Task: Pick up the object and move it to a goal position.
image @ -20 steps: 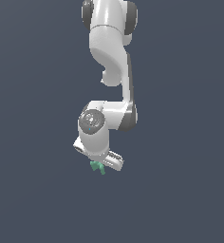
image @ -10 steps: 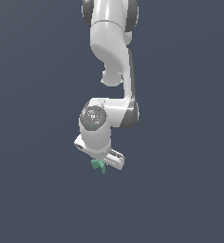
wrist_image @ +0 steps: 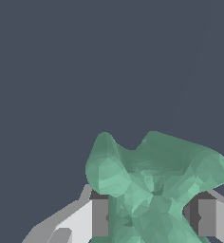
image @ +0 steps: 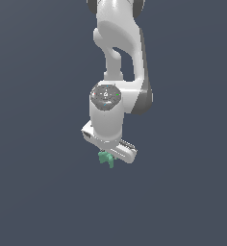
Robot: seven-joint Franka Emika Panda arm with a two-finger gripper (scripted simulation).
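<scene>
The arm's hand (image: 107, 156) points straight down and is closed on the green cross-shaped object (image: 105, 159), whose middle sits pinched between the two fingers (wrist_image: 100, 217) so its stubby arms jut out below. Gripping the narrow centre likely keeps it from twisting while carried to the goal.

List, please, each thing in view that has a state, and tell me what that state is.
Gripper: pointing down, shut on the teal cross-shaped object.
Teal cross-shaped object: clamped between the two fingers, with its arms sticking out past them.
Arm: reaching down from above.
</scene>
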